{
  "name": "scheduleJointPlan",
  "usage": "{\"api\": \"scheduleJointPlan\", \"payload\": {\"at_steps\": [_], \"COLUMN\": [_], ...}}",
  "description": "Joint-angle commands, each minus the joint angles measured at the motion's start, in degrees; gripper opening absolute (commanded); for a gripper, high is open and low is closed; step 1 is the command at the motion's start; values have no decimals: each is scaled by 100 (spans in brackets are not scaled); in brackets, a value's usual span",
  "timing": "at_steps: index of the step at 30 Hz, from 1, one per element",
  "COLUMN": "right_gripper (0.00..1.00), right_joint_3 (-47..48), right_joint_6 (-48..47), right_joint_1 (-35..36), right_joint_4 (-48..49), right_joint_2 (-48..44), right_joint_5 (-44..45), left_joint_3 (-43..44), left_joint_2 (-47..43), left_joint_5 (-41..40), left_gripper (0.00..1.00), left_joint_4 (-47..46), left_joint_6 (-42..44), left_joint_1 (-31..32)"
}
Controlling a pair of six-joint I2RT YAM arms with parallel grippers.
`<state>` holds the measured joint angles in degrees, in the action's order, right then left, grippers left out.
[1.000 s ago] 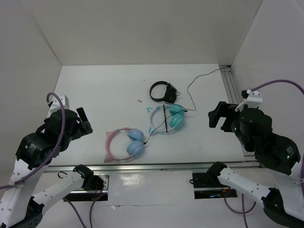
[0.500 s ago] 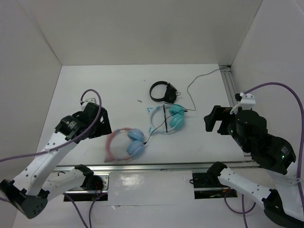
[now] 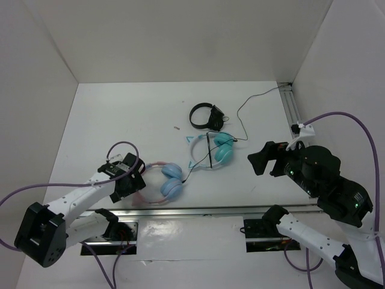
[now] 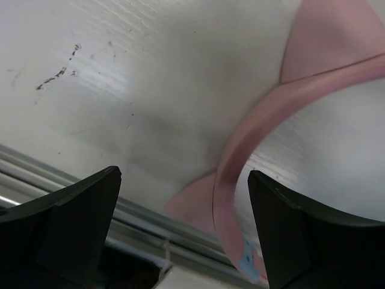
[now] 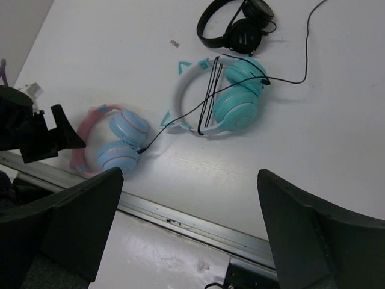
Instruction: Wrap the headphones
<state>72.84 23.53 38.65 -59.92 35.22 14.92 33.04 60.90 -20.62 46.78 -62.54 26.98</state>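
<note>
Headphones (image 3: 161, 179), the pink cat-eared pair with light blue cups, are lying flat on the counter (image 3: 120, 108), right at the tips of the left claw (image 3: 131, 179). That claw is sitting low with its fingers spread wide and nothing between them. In its wrist view the pink headband (image 4: 252, 120) is curving through the gap, so this is looking like a line-up to grab the band. Well off to the other side, the right claw (image 3: 260, 159) is hanging high, gaping and empty too, probably waiting for the thin black cable (image 3: 239, 114). That cable is trailing away across the teal headphones (image 3: 212, 150) in front of it. Wrapping the pink pair is not yet begun.
</note>
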Motion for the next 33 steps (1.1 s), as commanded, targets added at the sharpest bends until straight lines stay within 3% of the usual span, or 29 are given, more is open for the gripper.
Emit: {"api": "scheduleJointPlan", "payload": {"at_steps": [1,7,14,17,20,23,28,33], "right_gripper": [100,100,100,100,100,100,100,100], "right_joint_3": [-50,-50,-164,-165,-165,-165,-288,-288], "right_joint_6": [-156,-261,-200,-147,-147,-94,-94,-41], "right_joint_1": [19,19,19,-33,-33,-33,-86,-86], "right_joint_4": [473,525,578,631,692,745,877,930], "right_joint_2": [-33,-94,-147,-200,-200,-200,-200,-147], "right_joint_5": [-419,-543,-647,-648,-648,-700,-806,-806], "left_joint_3": [-306,-359,-236,-297,-350,-403,-465,-255], "left_joint_2": [-79,351,914,914,643,318,203,264], "left_joint_5": [172,233,340,340,532,664,832,955], "left_gripper": [100,97,84,69,46,35,2,0], "left_joint_4": [-1214,-2050,-1910,-1761,-1699,-1594,-1480,-1270], "left_joint_6": [-110,497,550,401,348,348,348,471], "left_joint_1": [-114,-114,-229,-229,-229,-229,-229,-27]}}
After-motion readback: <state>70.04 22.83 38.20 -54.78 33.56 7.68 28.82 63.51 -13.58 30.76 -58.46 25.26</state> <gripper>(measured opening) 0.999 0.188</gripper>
